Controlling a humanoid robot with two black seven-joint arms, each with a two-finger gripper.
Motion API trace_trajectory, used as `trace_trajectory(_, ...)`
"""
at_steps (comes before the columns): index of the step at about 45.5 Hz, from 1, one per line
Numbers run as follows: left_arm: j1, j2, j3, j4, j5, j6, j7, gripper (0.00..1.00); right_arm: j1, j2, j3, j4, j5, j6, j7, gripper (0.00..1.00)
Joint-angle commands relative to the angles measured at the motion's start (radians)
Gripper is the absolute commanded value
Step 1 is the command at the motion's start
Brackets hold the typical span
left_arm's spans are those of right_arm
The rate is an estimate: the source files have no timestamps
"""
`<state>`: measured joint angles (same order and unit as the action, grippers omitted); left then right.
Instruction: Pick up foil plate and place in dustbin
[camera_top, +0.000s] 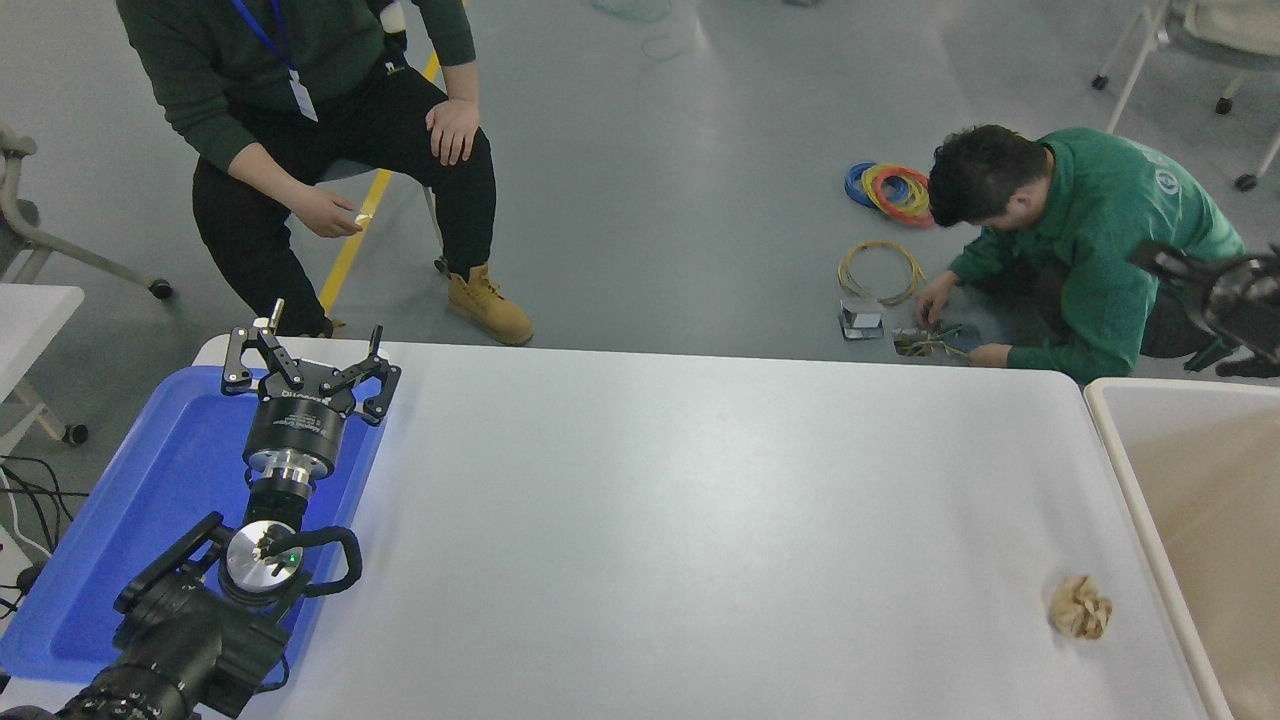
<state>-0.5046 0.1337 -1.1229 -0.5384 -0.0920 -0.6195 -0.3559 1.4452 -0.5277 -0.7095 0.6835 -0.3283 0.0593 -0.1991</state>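
At the far left you have the left gripper (312, 358) parked over the blue plastic tray (150, 500), its jaws spread wide and holding nothing; it takes no part in this step, so leave it there. The white table (700, 500) runs bare across the middle, with one person seated and another crouched on the floor beyond its far edge, both well apart from the work. Toward the right, the small crumpled brown paper ball (1080, 607) lies near the table's right edge; it is not your target. Just beside that edge stands the dustbin (1098, 400), and the part of its beige inside that you can see shows no foil. The foil plate is not in view anywhere: not on the table, not in the tray, not in a gripper. Above the bin's far corner, the right gripper (1235, 300) enters as a dark blurred shape at the picture's right edge, and you cannot tell whether it is spread or pressed together. Judging from this, the drop looks done and you are at the retreat. Next, confirm the plate sits low in the bin out of sight, then bring the right arm clear without brushing the rim
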Motion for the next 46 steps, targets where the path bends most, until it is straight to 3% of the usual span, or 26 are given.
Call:
trace_trajectory(1,0.000,0.000,0.000,0.000,0.000,0.000,0.000,1.00,0.217,0.057,-0.165,0.189,0.003,0.157,-0.002,1.00)
trace_trajectory(27,0.000,0.000,0.000,0.000,0.000,0.000,0.000,1.00,0.557,0.133,-0.280,0.448,0.008,0.726,-0.005,1.00)
trace_trajectory(46,0.000,0.000,0.000,0.000,0.000,0.001,0.000,1.00,0.636,0.127,-0.281,0.557,0.012,0.726,-0.005,1.00)
